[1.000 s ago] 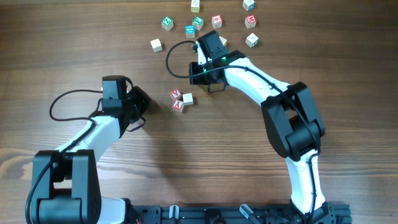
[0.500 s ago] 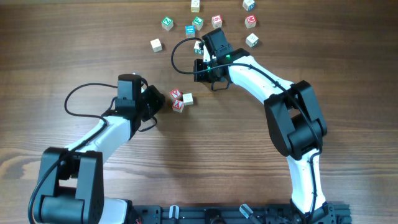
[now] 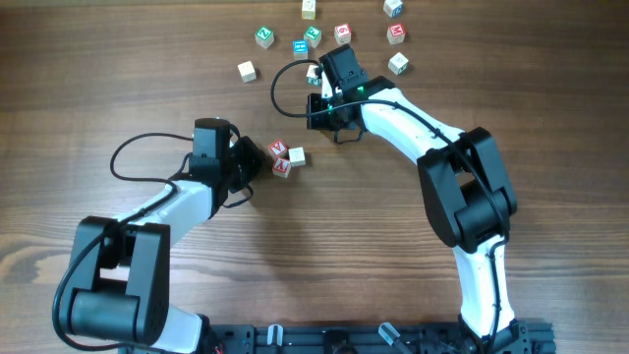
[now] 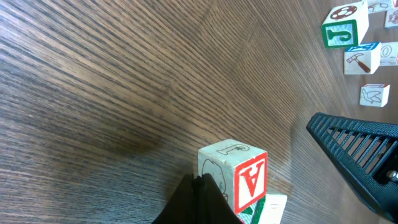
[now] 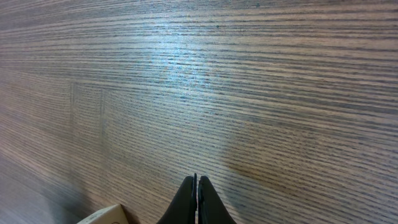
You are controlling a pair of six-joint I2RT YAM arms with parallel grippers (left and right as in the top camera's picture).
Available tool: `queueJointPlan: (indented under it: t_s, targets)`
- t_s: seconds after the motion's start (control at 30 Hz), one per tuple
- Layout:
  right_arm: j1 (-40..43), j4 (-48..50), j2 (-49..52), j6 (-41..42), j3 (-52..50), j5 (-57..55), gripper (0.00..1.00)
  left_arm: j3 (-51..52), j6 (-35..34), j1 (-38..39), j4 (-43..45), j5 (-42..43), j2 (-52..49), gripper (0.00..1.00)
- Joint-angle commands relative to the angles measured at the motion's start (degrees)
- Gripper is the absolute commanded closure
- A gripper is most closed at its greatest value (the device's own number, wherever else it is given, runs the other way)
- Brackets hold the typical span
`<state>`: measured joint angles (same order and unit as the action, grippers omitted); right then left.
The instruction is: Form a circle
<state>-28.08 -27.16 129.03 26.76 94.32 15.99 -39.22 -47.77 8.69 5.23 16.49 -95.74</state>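
Overhead and wrist views, letter cubes on a wooden table (image 3: 118, 59).

**Change.** Over the last second the left claw (image 4: 200, 179) has swept rightward across bare wood. Its narrow, pinched-shut tips now sit at the left side of the group of three cubes (image 3: 282, 166). In the left wrist view the tips lie against, or just short of, the red "A" cube (image 4: 239, 174); contact cannot be confirmed. The group itself has not visibly shifted: two red-printed cubes stand one behind the other, with the pale cube (image 3: 296, 155) touching them on the right. The right claw (image 5: 196, 180), also pinched shut and holding nothing, edged slightly up-table and then stopped among the loose cubes (image 3: 263, 36).

**Meaning.** The left arm appears set to nudge rather than pick. The circle is far from formed, with only three cubes gathered near the table's middle.

**Room.** Open wood lies left of and below the group, giving the left arm free retreat. To the right of the group the way is clear up to the right arm. The loose cubes crowd the far side of the table, some at the top of the overhead picture. The right arm's cable loop (image 3: 278, 93) hangs between them and the group.
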Motion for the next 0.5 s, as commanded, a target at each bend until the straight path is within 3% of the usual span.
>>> queueJointPlan:
  t_s: [0.0, 0.47]
  targets:
    - [-0.3, -0.1, 0.9, 0.3, -0.2, -1.0, 0.96, 0.3, -1.0, 0.2, 0.6, 1.9, -0.7, 0.96]
    - [-0.3, -0.3, 0.9, 0.3, -0.2, -1.0, 0.95, 0.3, -6.8, 0.2, 0.6, 3.0, -0.7, 0.96]
